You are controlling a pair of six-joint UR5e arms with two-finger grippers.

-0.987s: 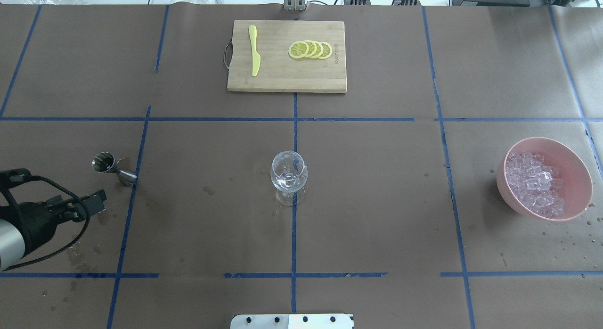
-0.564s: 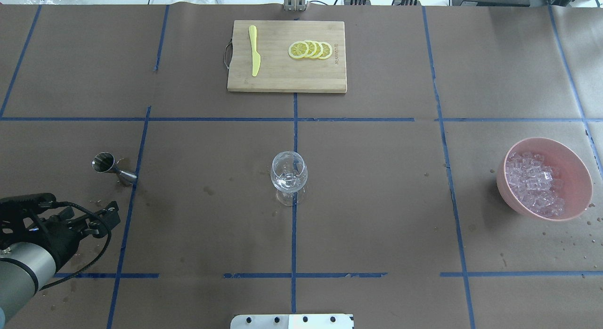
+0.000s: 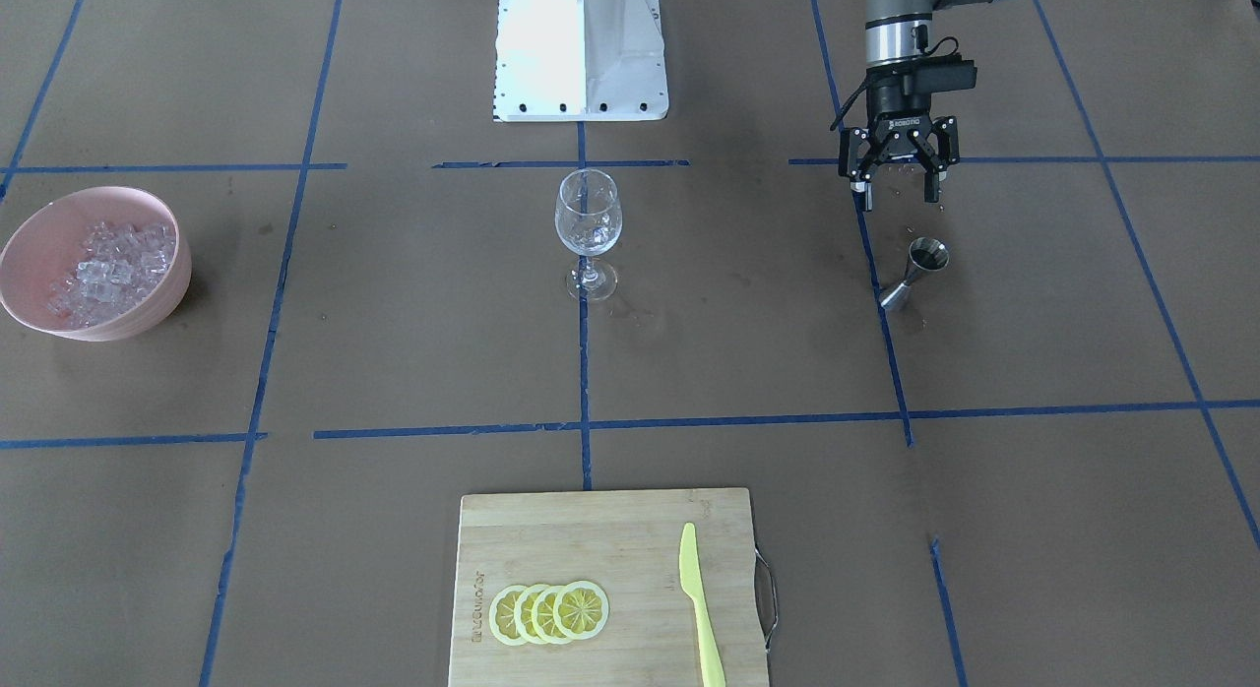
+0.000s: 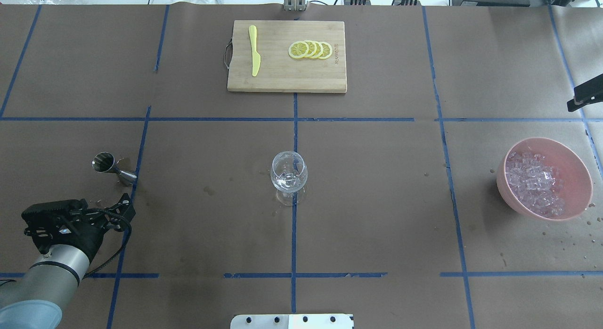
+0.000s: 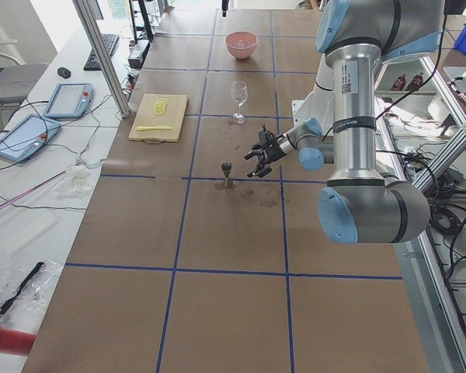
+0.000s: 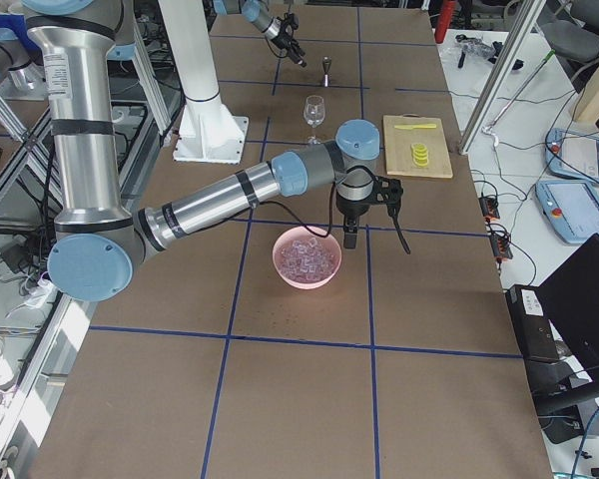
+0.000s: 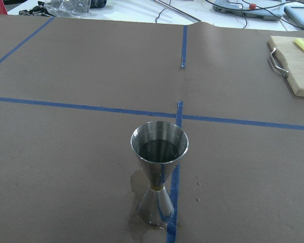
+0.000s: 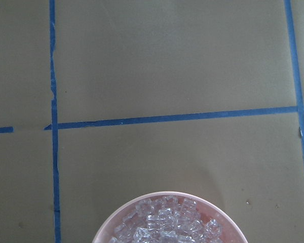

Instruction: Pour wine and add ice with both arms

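A steel jigger (image 7: 159,167) stands upright on blue tape, clear liquid glinting in its cup; it also shows in the front view (image 3: 915,272) and the overhead view (image 4: 113,168). My left gripper (image 3: 894,180) is open and empty, a little short of the jigger on the robot's side (image 4: 123,207). An upright wine glass (image 4: 289,176) stands at the table's middle. Ice cubes (image 8: 167,225) are heaped in a pink bowl (image 4: 586,190). My right gripper (image 6: 372,225) hangs just beyond the bowl's far rim; it is open.
A wooden cutting board (image 4: 273,79) with lemon slices (image 4: 310,50) and a yellow knife (image 4: 254,51) lies at the far middle. Wet stains mark the paper around the jigger. The white pedestal (image 3: 581,47) stands at the robot's side.
My left arm has swung in from the table's left edge, and its gripper now faces the jigger from the robot's side. A black part of the right arm has entered at the overhead view's right edge.
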